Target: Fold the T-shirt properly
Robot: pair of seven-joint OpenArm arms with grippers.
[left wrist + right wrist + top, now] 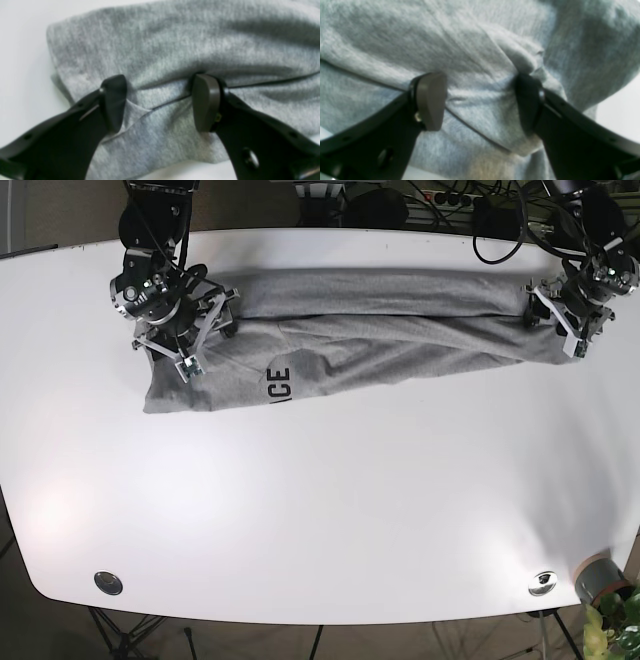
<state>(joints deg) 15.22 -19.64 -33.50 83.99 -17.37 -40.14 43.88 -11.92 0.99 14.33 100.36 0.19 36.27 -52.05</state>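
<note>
Your shirt (360, 320) lies in a long band across the far side of the table (320, 510), long axis running side to side — one arm at each end, so neither is nearer. Both pincers are spread wide, nothing clamped: the left gripper (160, 102) straddles a fold edge at its end, the right gripper (482, 102) does the same by the bunched sleeve. Cloth sits right between the pads, just ahead. How many layers are under there is hard to make out (wrist views are blurry), and the sleeves are hidden.
</note>
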